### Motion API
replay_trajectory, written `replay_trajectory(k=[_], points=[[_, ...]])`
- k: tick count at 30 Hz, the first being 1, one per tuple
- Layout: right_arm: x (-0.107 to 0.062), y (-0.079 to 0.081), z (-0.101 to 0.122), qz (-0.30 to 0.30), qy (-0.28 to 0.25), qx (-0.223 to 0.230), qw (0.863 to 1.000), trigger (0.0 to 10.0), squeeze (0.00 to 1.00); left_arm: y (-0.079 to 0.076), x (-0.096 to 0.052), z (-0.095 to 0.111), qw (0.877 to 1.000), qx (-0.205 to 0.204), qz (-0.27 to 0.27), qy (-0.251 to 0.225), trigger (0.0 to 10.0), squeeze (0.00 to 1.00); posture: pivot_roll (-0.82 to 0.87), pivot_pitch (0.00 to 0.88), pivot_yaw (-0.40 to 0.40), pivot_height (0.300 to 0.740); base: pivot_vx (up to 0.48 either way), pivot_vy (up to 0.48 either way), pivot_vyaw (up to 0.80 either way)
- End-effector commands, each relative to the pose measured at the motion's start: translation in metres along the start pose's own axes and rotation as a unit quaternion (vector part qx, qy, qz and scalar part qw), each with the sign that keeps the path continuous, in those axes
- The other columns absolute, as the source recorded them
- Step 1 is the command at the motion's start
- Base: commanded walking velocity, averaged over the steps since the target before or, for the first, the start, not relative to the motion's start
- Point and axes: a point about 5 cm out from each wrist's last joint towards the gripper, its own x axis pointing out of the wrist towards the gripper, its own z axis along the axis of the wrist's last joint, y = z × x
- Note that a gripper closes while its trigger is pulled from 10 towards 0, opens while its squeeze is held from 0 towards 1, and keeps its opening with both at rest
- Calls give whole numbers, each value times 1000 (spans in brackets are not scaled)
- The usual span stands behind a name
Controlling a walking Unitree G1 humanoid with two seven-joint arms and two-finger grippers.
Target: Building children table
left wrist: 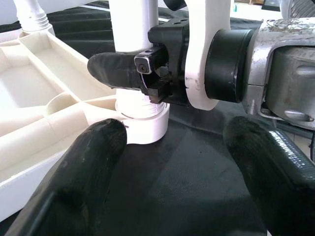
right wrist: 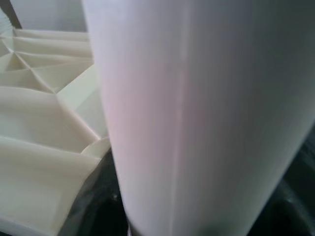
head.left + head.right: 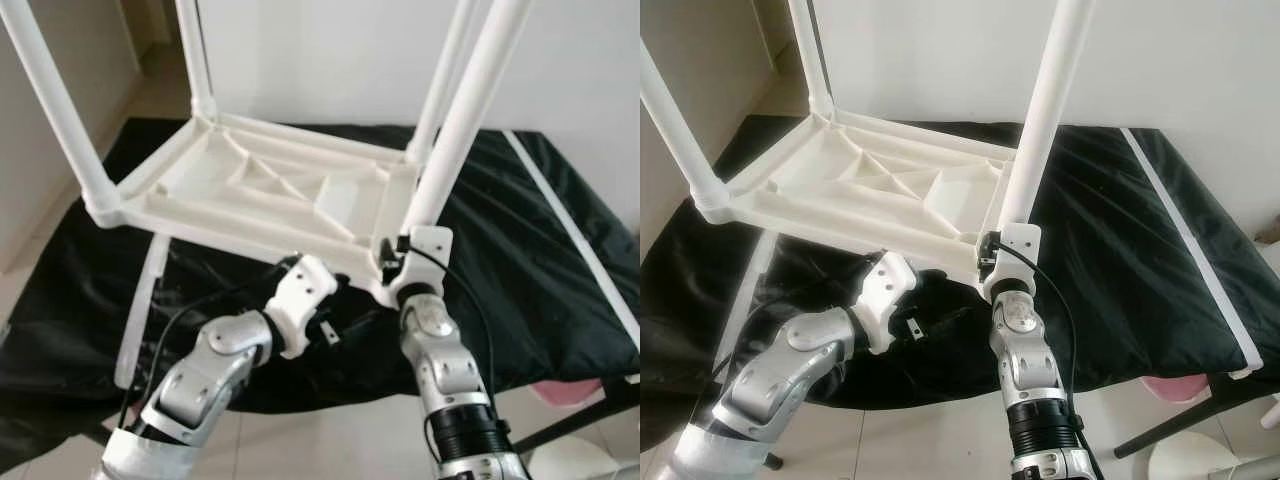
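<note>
Four white legs stand up from an upturned white tabletop (image 3: 260,185), which lies ribs-up on a black cloth (image 3: 520,260) spread over a work surface. Its underside forms shallow ribbed compartments, all bare. At the near left, a flat white strip runs along the cloth. The left gripper (image 1: 172,162) sits low at the near edge of the tabletop, its two black fingers (image 1: 83,172) spread wide with nothing between them, pointing at the socket of the near-right leg (image 3: 462,120). The right gripper (image 1: 128,71) is clamped around that leg just above its white collar (image 1: 142,123), where leg meets corner socket. Along the right side of the cloth runs a thin white strip (image 3: 570,225). White tiled floor (image 3: 330,440) shows near the robot.
</note>
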Motion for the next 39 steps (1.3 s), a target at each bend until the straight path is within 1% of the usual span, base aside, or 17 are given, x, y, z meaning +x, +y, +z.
replay_trajectory(k=[1, 5, 8, 9, 16, 19, 20, 24, 26, 27, 31, 32, 33, 34, 35, 36, 39], points=[[-2, -3, -12, -2, 31, 3, 1000, 10000, 1000, -2, -1, 2, 1000, -1, -13, 0, 10000, 0, 75, 36, -63, 740, 0, 0, 0], [-1, -6, -2, 37, -4, 10, 999, 10000, 1000, 0, -1, 3, 1000, 1, -4, -3, 10000, 0, 97, 51, -71, 740, 0, 0, 0], [-1, -8, 0, 45, -10, 9, 999, 10000, 1000, 0, -1, 3, 1000, 0, -2, -2, 10000, 0, 102, 56, -76, 740, 0, 0, 0], [2, -14, 2, 78, -13, -1, 997, 10000, 0, -3, -4, 1, 1000, 0, 1, 0, 10000, 0, 107, 59, -78, 740, 0, 0, 0], [9, -28, 5, 137, -19, -18, 990, 10000, 0, -5, -1, 1, 1000, 8, 10, 0, 10000, 0, 109, 60, -72, 740, 0, 0, 0], [15, -46, 7, 198, -16, -36, 979, 10000, 0, 0, 6, 4, 999, 32, 34, -4, 10000, 0, 100, 53, -54, 740, 0, 0, 0], [15, -46, 7, 198, -16, -36, 979, 10000, 0, 0, 6, 4, 999, 32, 34, -4, 10000, 0, 100, 53, -54, 740, 0, 0, 0], [18, -62, 4, 242, -9, -74, 967, 10000, 0, 2, 9, 5, 998, 47, 31, 1, 10000, 0, 75, 45, -34, 740, 0, 0, 0], [18, -64, 2, 259, 0, -78, 963, 10000, 0, 3, 11, 5, 998, 50, 27, 1, 10000, 0, 61, 35, -19, 740, 0, 0, 0], [19, -66, -1, 279, 8, -88, 956, 10000, 0, 4, 12, 7, 998, 54, 21, 1, 10000, 0, 54, 31, -11, 740, 0, 0, 0], [19, -67, -1, 304, 14, -94, 948, 10000, 0, 6, 16, 9, 998, 63, 17, -2, 10000, 0, 30, 27, 6, 740, 0, 0, 0], [19, -69, -1, 313, 19, -96, 945, 9333, 0, 7, 18, 10, 998, 67, 16, -1, 10000, 0, 10, 20, 18, 740, 0, 0, 0], [19, -69, -1, 313, 19, -96, 945, 9333, 0, 7, 18, 10, 998, 67, 16, -1, 10000, 0, 10, 20, 18, 740, 0, 0, 0], [19, -73, -1, 320, 21, -105, 941, 3294, 0, 8, 22, 10, 997, 73, 10, -2, 10000, 0, 2, 17, 24, 740, 0, 0, 0], [19, -73, -1, 320, 21, -105, 941, 3294, 0, 8, 22, 10, 997, 73, 10, -2, 10000, 0, 2, 17, 24, 740, 0, 0, 0], [20, -77, -1, 319, 22, -109, 941, 0, 0, 7, 24, 10, 997, 76, 4, -2, 10000, 0, -5, 12, 30, 740, 0, 0, 0], [20, -83, 0, 319, 22, -112, 941, 0, 0, 5, 27, 11, 997, 78, -3, -4, 10000, 0, -15, 14, 40, 740, 0, 0, 0]])
